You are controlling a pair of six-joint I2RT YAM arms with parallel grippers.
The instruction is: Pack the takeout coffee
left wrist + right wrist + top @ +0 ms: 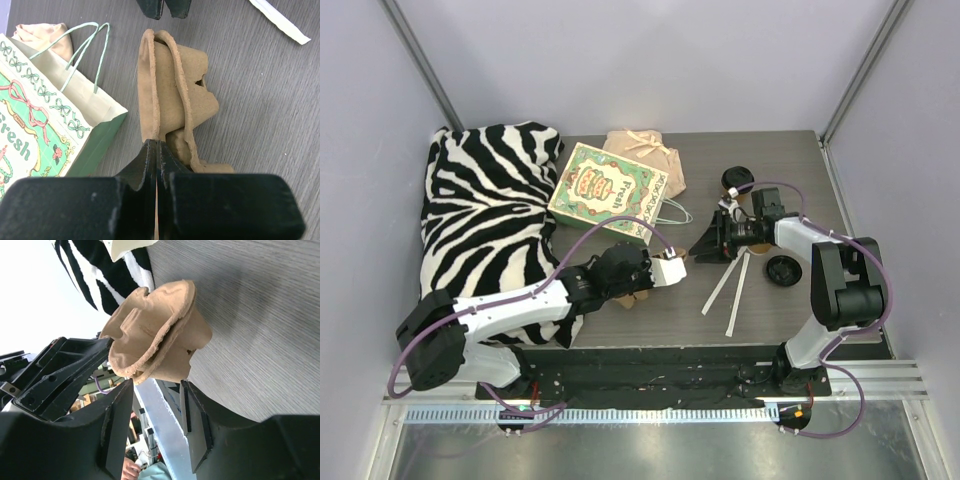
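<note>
Tabletop (790,165): takeout coffee (738,183) sits beyond right claw (704,250); left claw (157,146) pinches cup carrier (170,85).

Zebra-print blanket (485,200) at 9 o'clock. Green gift bag (603,190) lying flat at 11, tan pouch (645,155) at 12. Pulp cup carrier (175,95) at centre. Two white strips (730,285) and loose black lid (783,270) at 3.

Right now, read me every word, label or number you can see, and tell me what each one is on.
"Fresh": on the upward face of the green and cream paper gift bag, near its handle end.
"resh": the same word in the left wrist view, its first letter cut off by the frame edge.
Bag's centre picture: any lettering is too small to read.
Brown moulded-pulp cup carrier: no text.
</note>
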